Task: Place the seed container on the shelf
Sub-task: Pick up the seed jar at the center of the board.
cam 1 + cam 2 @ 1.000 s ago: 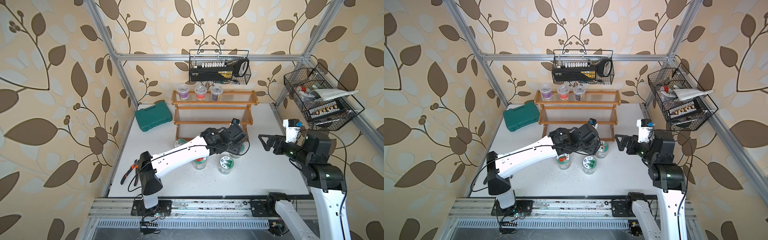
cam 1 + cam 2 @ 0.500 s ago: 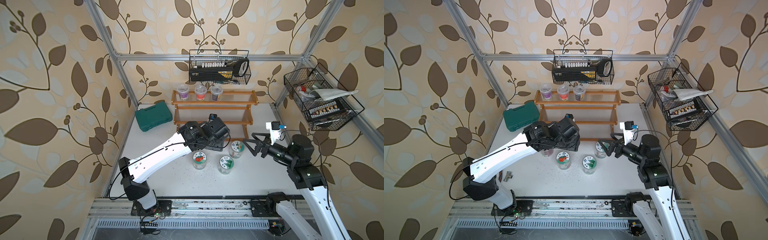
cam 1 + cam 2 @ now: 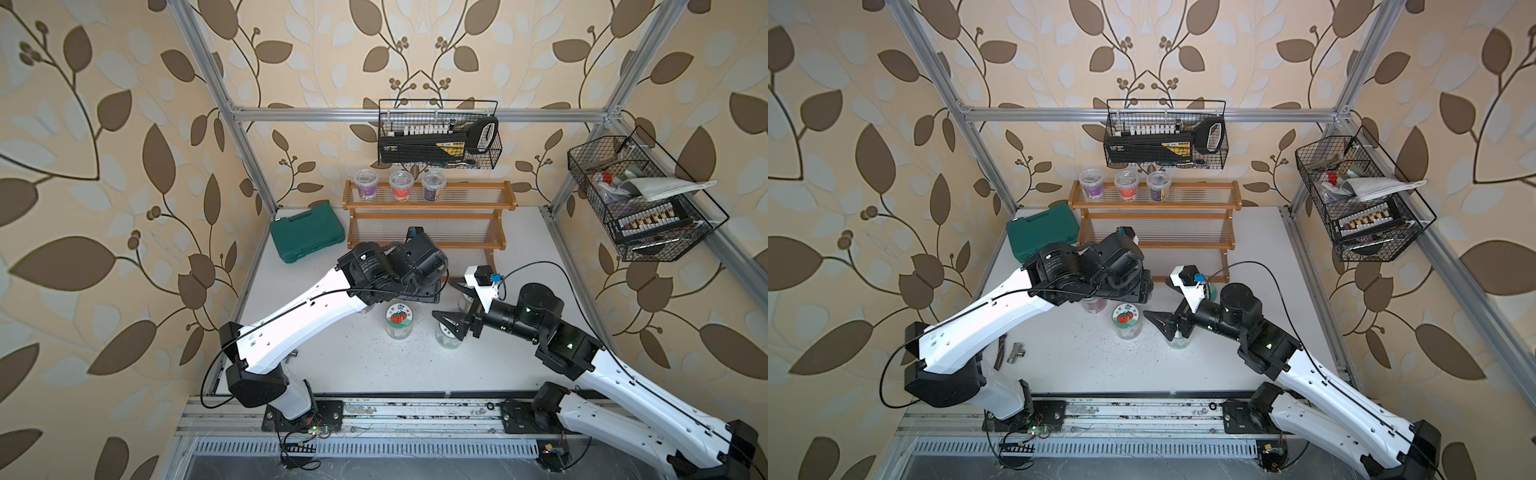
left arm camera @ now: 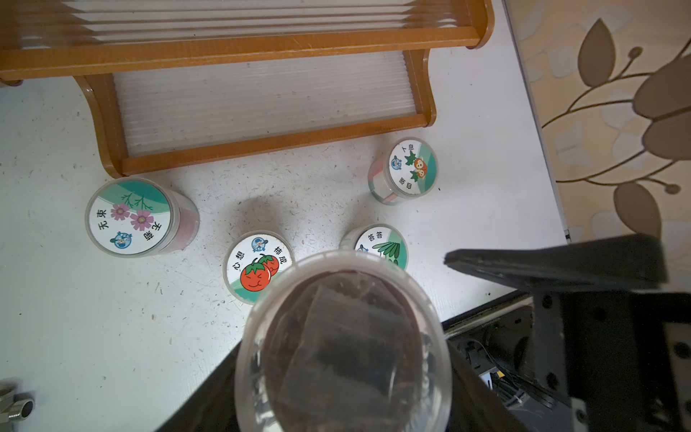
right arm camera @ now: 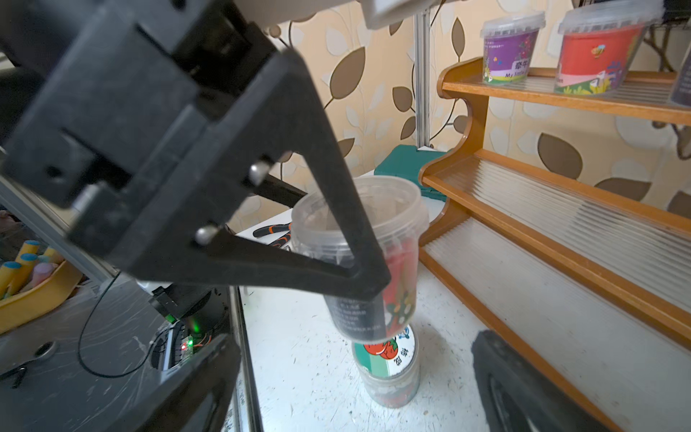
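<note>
The shelf [image 3: 430, 205] stands at the far side of the desk [image 3: 357, 365]. Its top tier carries three tubs [image 3: 401, 185], while the two lower tiers look bare. I judge this to be the carry step. My left tool [image 5: 336, 247] is partly closed around the seed container [image 5: 392, 217] and holds it upright, clear of the desk. It hangs just near of the lowest tier, roughly above the tomato-lidded jar [image 3: 398, 318]. My right tool [image 3: 444, 299] is spread as wide as it goes and grips nothing, hanging well above the jars to the right.

The next move, as I see it, calls for handing the container over to my right tool. It then has to come down flat on the ribbed surface before the grip opens, staying clear of the wooden front rail.

In both top views the left wrist covers its own tool and most of the container, so I cannot read its height from there. In the right wrist view the far finger sits behind the cup. The flower-lidded jar [image 4: 129, 217] shows well only in the left wrist view. Through the container's clear lid I see only something dark and blurred.
</note>
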Robot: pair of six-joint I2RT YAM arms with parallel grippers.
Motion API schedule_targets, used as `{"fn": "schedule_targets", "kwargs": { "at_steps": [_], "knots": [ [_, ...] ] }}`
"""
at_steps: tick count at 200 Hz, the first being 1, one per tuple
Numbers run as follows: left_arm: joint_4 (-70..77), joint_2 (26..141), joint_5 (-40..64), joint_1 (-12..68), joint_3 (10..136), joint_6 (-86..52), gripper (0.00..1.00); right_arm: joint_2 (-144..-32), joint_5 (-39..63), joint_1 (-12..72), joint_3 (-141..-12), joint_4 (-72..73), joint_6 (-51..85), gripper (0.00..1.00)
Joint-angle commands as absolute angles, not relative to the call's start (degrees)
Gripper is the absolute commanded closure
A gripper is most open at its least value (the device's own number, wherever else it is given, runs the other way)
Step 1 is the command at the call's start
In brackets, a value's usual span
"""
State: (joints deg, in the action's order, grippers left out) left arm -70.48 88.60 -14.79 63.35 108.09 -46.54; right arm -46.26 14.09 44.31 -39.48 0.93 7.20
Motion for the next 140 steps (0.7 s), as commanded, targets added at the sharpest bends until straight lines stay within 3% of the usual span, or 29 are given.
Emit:
{"fn": "schedule_targets", "kwargs": {
  "at_steps": [1,89,140],
  "knots": [
    [-68.4,85.7,-13.5,63.0,107.2,-46.8,0.5,-47.6,8.6,45.7,-37.5,9.5,5.8,0.01],
    [-65.2,84.8,-11.0,63.0,104.8,-45.8,0.49,-50.8,6.2,49.0,-36.2,18.2,4.5,0.01],
    [-64.2,84.6,-9.4,63.0,104.7,-45.6,0.5,-51.6,7.6,49.2,-36.4,18.5,3.4,0.09]
  ]
}}
